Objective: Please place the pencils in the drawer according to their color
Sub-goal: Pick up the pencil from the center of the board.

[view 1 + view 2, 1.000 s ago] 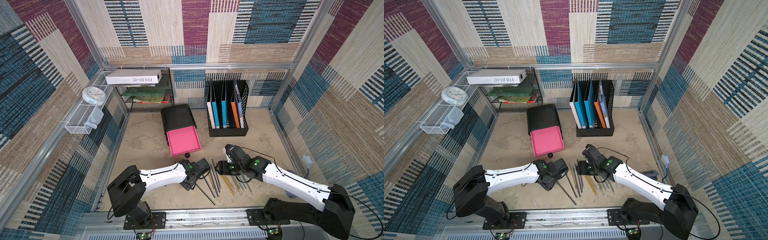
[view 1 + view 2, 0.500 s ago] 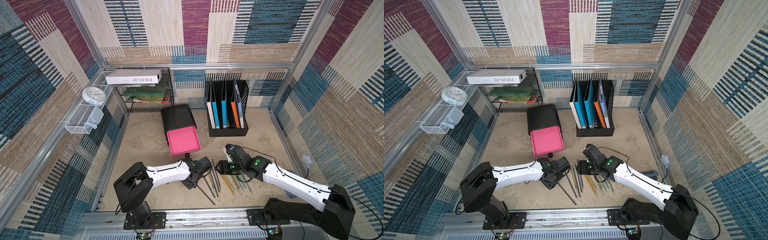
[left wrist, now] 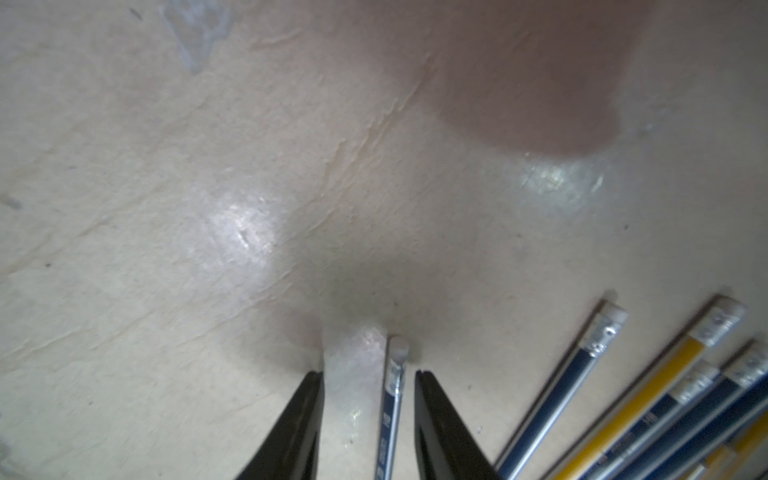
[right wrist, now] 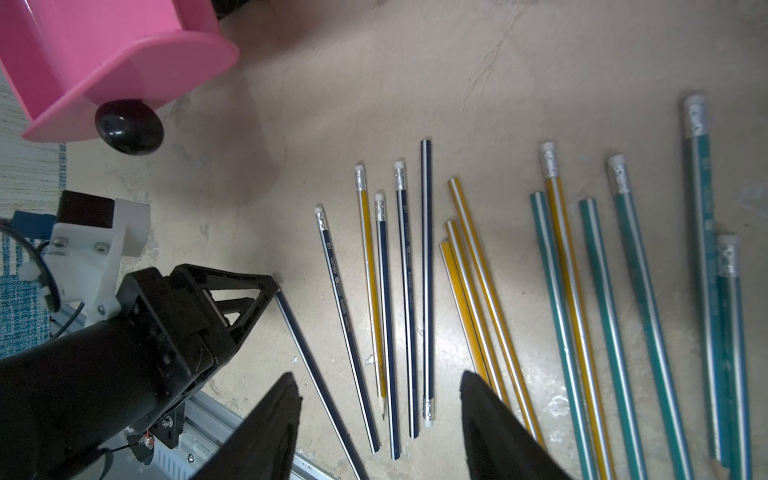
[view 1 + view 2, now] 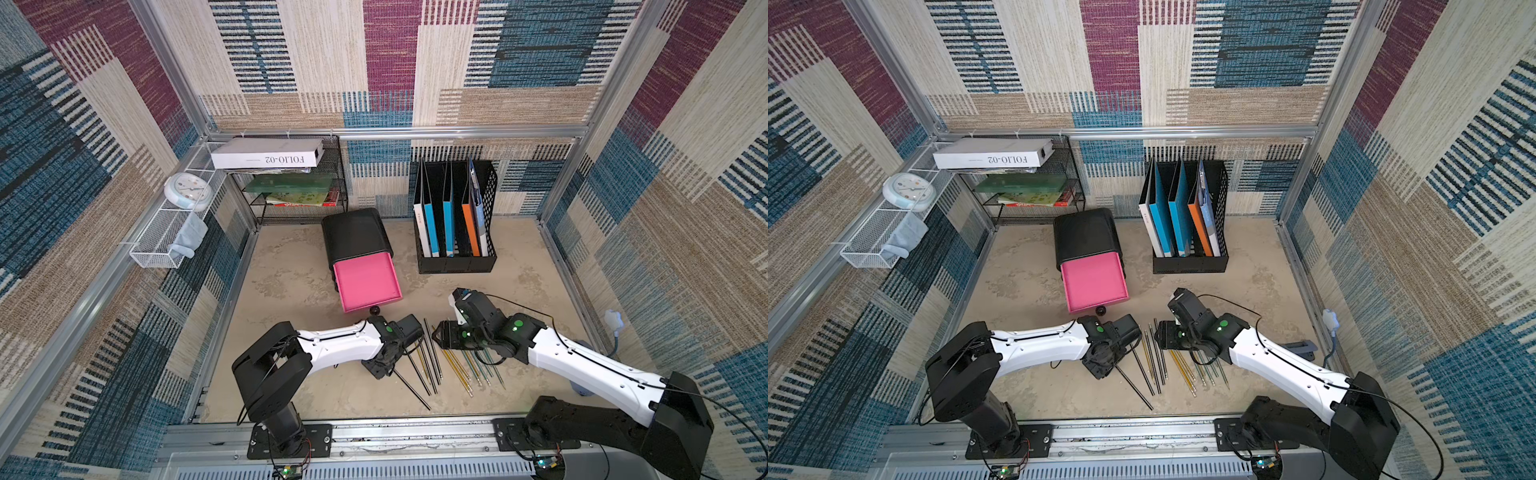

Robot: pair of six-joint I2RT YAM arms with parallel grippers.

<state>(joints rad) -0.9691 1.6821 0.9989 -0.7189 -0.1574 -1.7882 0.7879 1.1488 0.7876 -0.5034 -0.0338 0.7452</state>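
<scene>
The drawer (image 5: 355, 235) is a black chest whose top pink tray (image 5: 365, 282) is pulled out; its black knob (image 4: 129, 126) shows in the right wrist view. The pencils lie in a row in front of it: black ones (image 4: 405, 291), yellow ones (image 4: 478, 282) and teal ones (image 4: 631, 270). My left gripper (image 3: 366, 372) is down on the floor at the row's left end. Its jaws straddle one black pencil (image 3: 392, 399) near its eraser end, with a gap on each side. My right gripper (image 4: 379, 381) hangs open above the black and yellow pencils, holding nothing.
A black slotted file holder (image 5: 455, 262) with folders stands at the back right. A wire shelf (image 5: 299, 195) with books is at the back left. A white wire basket (image 5: 166, 237) and a clock (image 5: 188, 196) hang on the left wall.
The left gripper's jaws have drawn closer together around the black pencil, and its arm has shifted slightly. The right arm has hardly moved.
</scene>
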